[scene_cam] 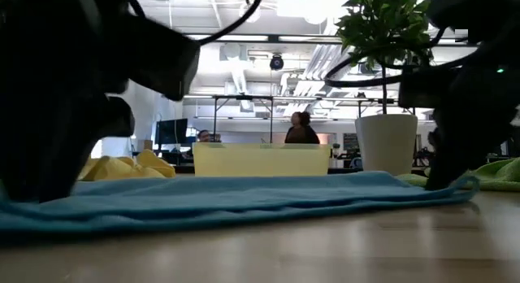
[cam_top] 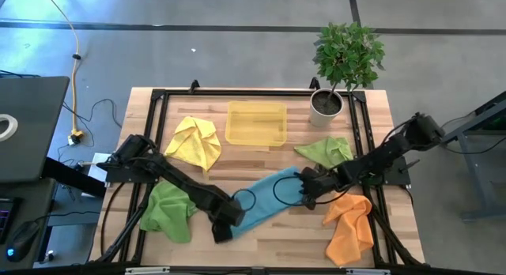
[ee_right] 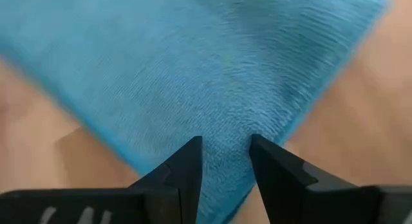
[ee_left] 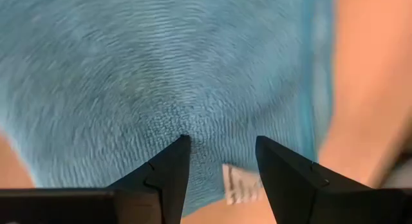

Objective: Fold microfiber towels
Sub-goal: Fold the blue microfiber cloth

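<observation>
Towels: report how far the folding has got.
Done: the blue towel looks folded in half once; the yellow towel, two green towels and orange towel lie crumpled. In hand: the left claw and right claw are on the blue towel. Left: all five.

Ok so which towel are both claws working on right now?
The blue towel, lying flat mid-table between the left claw and right claw; the yellow, orange and green towels lie crumpled, untouched.

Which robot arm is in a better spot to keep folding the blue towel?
Probably neither alone. The left gripper sits at one end of the blue towel, the right gripper at the other, both with fingers spread on it. Folding likely needs both.
</observation>
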Robot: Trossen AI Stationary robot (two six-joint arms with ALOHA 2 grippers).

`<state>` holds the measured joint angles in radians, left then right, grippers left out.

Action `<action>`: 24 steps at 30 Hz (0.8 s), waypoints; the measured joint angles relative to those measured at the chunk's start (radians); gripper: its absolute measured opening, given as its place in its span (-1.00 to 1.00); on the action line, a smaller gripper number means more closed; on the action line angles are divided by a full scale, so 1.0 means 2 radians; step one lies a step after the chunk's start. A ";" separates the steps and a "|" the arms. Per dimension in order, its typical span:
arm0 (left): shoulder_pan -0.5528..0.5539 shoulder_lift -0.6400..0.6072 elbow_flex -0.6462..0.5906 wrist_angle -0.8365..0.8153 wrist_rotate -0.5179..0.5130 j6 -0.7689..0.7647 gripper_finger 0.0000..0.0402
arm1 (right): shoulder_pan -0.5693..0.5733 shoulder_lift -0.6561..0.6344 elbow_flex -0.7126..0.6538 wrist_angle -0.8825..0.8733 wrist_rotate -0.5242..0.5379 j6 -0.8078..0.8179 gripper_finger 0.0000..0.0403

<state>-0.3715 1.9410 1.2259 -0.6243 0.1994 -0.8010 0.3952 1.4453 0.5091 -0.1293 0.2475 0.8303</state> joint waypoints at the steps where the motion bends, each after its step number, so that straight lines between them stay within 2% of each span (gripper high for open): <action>1: -0.002 0.000 0.000 0.019 0.005 0.001 -0.16 | -0.005 0.001 0.000 -0.002 0.012 -0.006 -0.36; 3: -0.004 0.000 0.001 0.043 -0.001 0.003 -0.16 | -0.017 0.001 0.001 -0.008 0.022 -0.015 -0.36; 8: -0.002 -0.001 0.022 0.005 -0.037 -0.008 -0.16 | -0.041 -0.028 0.023 -0.064 -0.039 -0.021 -0.36; 13: -0.001 -0.007 0.050 -0.029 -0.050 0.000 -0.16 | -0.047 -0.062 0.043 -0.139 -0.055 0.037 -0.35; 17: -0.001 -0.016 0.062 -0.038 -0.061 0.007 -0.16 | -0.047 -0.072 0.035 -0.151 -0.044 0.105 -0.20; 21: -0.001 -0.026 0.061 -0.045 -0.062 -0.011 -0.16 | -0.047 -0.052 0.027 -0.142 -0.065 0.183 0.01; 24: -0.002 -0.038 0.060 -0.065 -0.064 -0.025 -0.16 | -0.047 -0.034 0.024 -0.137 -0.074 0.208 0.09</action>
<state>-0.3762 1.8656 1.3456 -0.7544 0.0723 -0.8519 0.3020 1.3778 0.5565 -0.4031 0.0995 1.2472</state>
